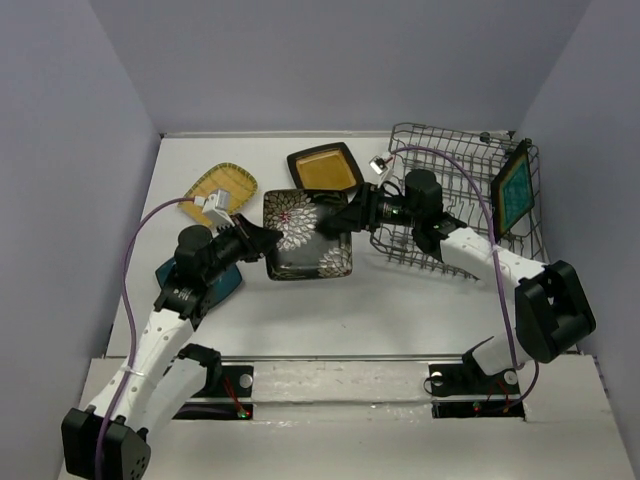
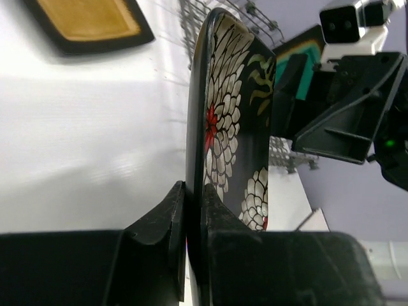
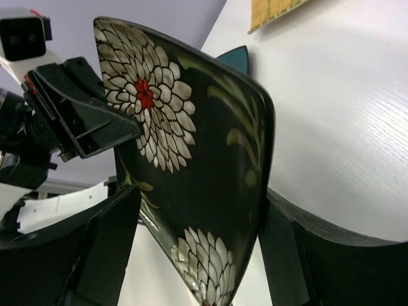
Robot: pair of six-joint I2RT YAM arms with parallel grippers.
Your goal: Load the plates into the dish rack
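Observation:
The black floral plate (image 1: 305, 235) hangs over the table's middle, held face up. My left gripper (image 1: 262, 243) is shut on its left rim; in the left wrist view both fingers pinch the plate (image 2: 233, 127) at the gripper (image 2: 193, 204). My right gripper (image 1: 335, 218) is at the plate's right side, open. Its fingers straddle the plate (image 3: 197, 159) with a gap on each side of it at the gripper (image 3: 201, 217). The teal, brown-rimmed plate (image 1: 515, 190) stands upright in the dish rack (image 1: 440, 160).
The amber plate (image 1: 325, 167) lies flat behind the floral plate. The yellow-tan gridded plate (image 1: 220, 188) lies at the back left. The dark teal plate (image 1: 225, 280) sits partly under my left arm. The rack takes up the back right corner.

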